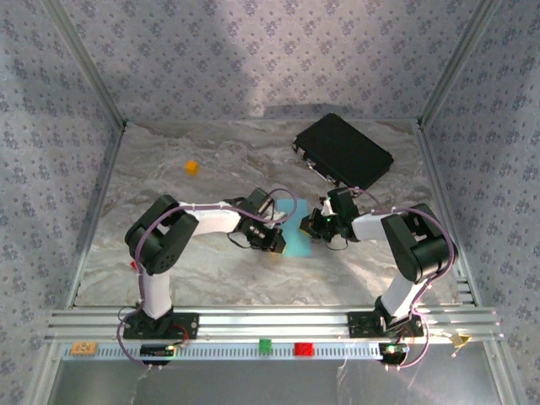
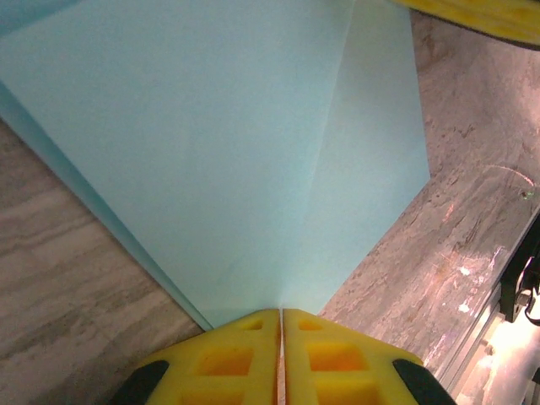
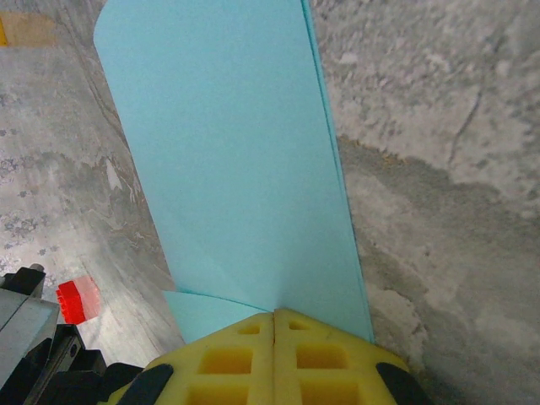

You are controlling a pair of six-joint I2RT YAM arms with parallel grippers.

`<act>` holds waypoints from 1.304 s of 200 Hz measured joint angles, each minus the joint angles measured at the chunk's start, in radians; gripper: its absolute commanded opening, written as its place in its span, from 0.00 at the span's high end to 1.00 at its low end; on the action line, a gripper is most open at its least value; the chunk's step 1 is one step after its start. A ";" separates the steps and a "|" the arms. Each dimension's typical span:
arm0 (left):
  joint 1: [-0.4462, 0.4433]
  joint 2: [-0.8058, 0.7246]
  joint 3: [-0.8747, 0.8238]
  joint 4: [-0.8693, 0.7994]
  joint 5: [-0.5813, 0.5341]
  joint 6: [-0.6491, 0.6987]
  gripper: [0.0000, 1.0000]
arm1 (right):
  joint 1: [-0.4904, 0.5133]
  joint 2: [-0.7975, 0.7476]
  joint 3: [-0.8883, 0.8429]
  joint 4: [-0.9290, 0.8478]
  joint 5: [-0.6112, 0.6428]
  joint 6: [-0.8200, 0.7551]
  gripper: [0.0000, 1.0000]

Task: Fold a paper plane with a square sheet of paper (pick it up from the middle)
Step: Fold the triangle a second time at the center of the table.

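While the left end effector and right end effector each clench the paper from opposite sides at the middle of the tabletop, one crease and doubled layers show. Judged early: no nose point or wings yet. No legible writing or labels.

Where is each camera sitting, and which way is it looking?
Top camera: high behind the arms, looking down at the table; both arms show, left claw and right claw meeting at the blue paper.
Left wrist camera: on the left wrist, looking past its own shut yellow fingers along the paper.
Right wrist camera: on the right wrist, looking past its shut fingers along the paper.
Shared: all three see the blue paper.
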State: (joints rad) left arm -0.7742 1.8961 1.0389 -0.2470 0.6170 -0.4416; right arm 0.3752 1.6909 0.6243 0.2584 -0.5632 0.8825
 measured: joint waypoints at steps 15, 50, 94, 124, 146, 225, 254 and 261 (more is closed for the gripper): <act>-0.001 -0.006 -0.003 -0.014 -0.005 0.008 0.90 | 0.000 0.000 0.000 0.000 0.000 0.000 1.00; -0.001 -0.025 -0.019 -0.032 -0.012 0.014 0.92 | 0.000 0.000 0.000 0.000 0.000 0.000 1.00; -0.002 -0.056 -0.044 -0.037 -0.015 0.014 0.94 | 0.000 0.000 0.000 0.000 0.000 0.000 1.00; -0.003 -0.098 -0.063 0.016 0.000 0.004 0.94 | -0.001 0.000 0.000 0.000 0.000 0.000 1.00; -0.002 -0.105 -0.044 0.047 0.005 0.003 0.93 | -0.001 0.000 0.000 0.001 0.000 0.000 1.00; 0.005 0.045 0.039 0.077 -0.003 -0.024 1.00 | -0.003 -0.001 0.000 0.000 -0.002 -0.002 0.96; 0.008 0.043 0.029 0.093 0.000 -0.032 1.00 | -0.002 -0.026 0.004 -0.042 0.003 -0.016 0.95; 0.009 0.043 0.027 0.098 0.003 -0.035 1.00 | 0.000 -0.040 0.009 -0.065 0.007 -0.024 0.95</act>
State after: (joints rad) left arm -0.7654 1.9392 1.0657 -0.1490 0.6197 -0.4763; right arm 0.3752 1.6505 0.6334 0.1932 -0.5564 0.8585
